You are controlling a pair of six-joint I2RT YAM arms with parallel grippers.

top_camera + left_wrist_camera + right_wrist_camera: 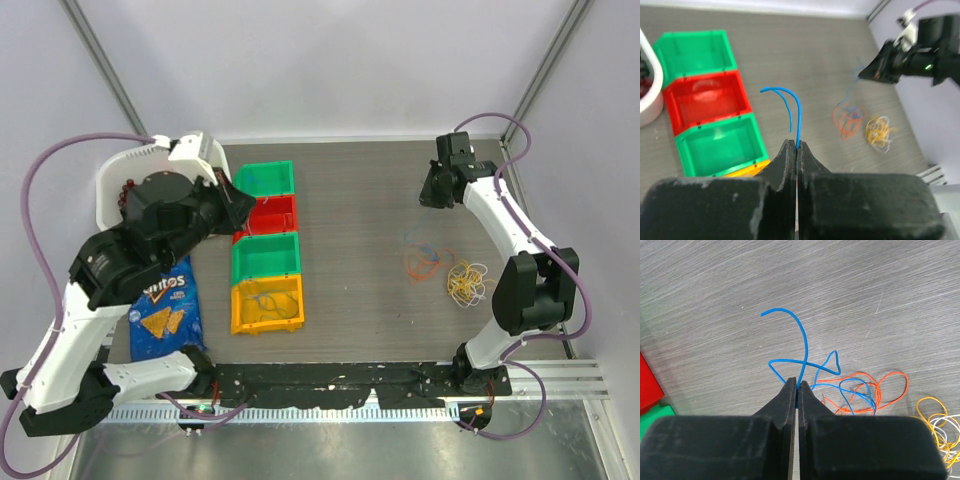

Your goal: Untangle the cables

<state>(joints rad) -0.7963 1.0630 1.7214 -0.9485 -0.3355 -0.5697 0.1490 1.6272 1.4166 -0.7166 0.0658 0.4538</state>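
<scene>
- Now the left claw is pinched fully closed on a blue strand. The strand comes out from between the fingertips as one thin line that rises, curls over to the left and hangs back down, with its end free in the air.
- In the top view this claw hangs over the row of bins on the left half of the table, about at the red bin.
- The right claw is also clamped tight, on a blue cable. One end arcs up and away from the fingertips. The rest loops just beside the claw and runs into the orange cable.
- From above, the right claw sits toward the far right corner of the table, beyond the tangle.
- The left wrist view shows a blue line dropping from that claw to the tangle.
- The blue and orange tangle lies flat on the right half of the table, midway between the far and near edges.
- A yellow cable and a white cable make a separate bundle. It sits just beside the tangle, nearer the right edge and apart from both claws.
- The yellow bin at the near end of the row holds a thin looped cord whose colour is hard to tell.
- A Doritos bag lies by the left edge.
</scene>
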